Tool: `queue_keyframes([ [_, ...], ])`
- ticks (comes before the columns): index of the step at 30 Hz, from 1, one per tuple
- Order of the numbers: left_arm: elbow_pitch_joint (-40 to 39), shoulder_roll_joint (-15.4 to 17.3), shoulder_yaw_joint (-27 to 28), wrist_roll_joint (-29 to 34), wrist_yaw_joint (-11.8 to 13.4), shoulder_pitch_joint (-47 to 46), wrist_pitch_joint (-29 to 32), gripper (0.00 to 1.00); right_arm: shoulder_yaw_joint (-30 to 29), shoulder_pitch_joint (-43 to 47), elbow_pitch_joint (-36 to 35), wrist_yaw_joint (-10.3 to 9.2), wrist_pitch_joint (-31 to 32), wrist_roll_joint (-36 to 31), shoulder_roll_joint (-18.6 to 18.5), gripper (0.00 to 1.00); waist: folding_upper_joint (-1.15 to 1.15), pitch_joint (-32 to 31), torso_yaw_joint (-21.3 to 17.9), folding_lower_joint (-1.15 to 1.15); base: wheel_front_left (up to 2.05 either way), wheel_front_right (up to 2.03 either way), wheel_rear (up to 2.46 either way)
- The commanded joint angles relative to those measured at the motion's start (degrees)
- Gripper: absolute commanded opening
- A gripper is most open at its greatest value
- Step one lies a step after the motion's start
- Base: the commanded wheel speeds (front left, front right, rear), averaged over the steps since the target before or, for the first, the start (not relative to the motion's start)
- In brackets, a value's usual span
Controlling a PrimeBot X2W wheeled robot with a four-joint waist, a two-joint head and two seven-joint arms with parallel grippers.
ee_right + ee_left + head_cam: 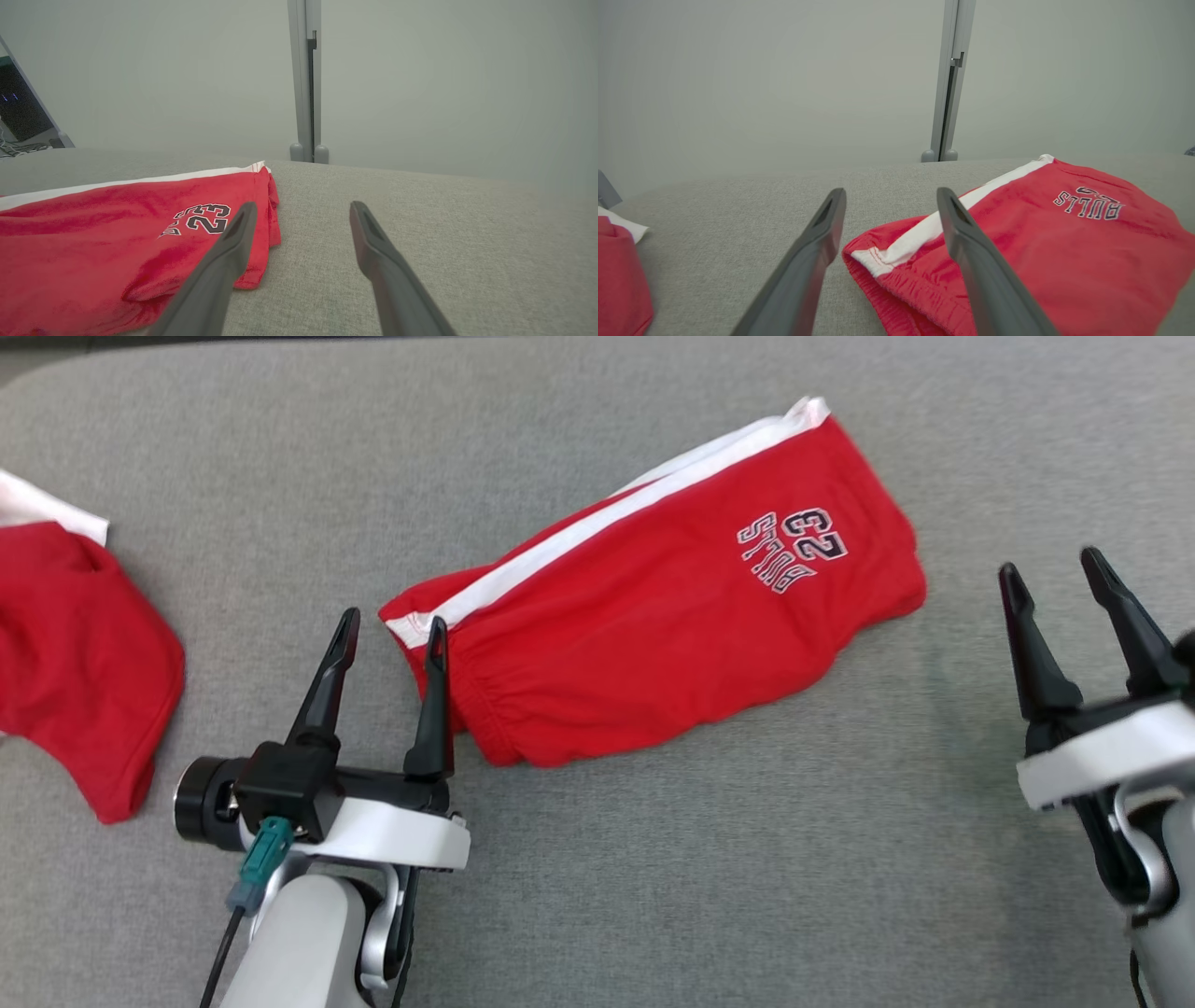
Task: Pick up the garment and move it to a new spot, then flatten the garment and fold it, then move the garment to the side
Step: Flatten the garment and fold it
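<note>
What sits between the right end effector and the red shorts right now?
Only bare grey cloth surface lies between the right end effector and the red shorts. The head view shows that gap plainly, with nothing resting in it.

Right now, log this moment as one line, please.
red shorts: on grey surface, ungrasped | left end effector: open, tips at shorts' edge | right end effector: open, apart from shorts

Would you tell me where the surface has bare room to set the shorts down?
Free: the near strip of grey surface below the red shorts, and the far strip beyond them. Crowded: left jaws at the shorts' corner, second red garment beyond.
</note>
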Motion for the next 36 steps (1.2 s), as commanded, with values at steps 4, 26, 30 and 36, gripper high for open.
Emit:
queue_keyframes([
  [4,-0.7,0.0,-1.2,-0.7,0.6,-2.7,-0.1,1.0,4.3,-7.4,6.8,0.0,0.3,2.3,-1.5,1.0,0.0,5.1,3.8,0.0,0.0,0.0,0.0],
  [26,-1.2,-0.1,-0.7,-0.7,1.9,-1.6,-0.1,1.0,17.4,-9.8,20.7,0.0,-5.2,16.5,-0.3,0.0,0.0,2.5,1.0,0.0,0.0,0.0,0.0],
  [30,-0.5,-0.2,-0.1,-0.5,1.4,0.3,-0.1,1.0,15.0,-2.2,19.4,-0.01,-7.7,17.4,0.6,0.0,0.0,-0.1,-0.6,0.0,0.0,0.0,0.0],
  [36,-0.5,-0.1,0.5,-0.4,0.8,2.5,-0.1,1.0,8.8,5.4,16.1,-0.03,-9.0,16.2,1.7,0.0,0.0,-1.8,-2.2,0.0,0.0,0.0,0.0],
])
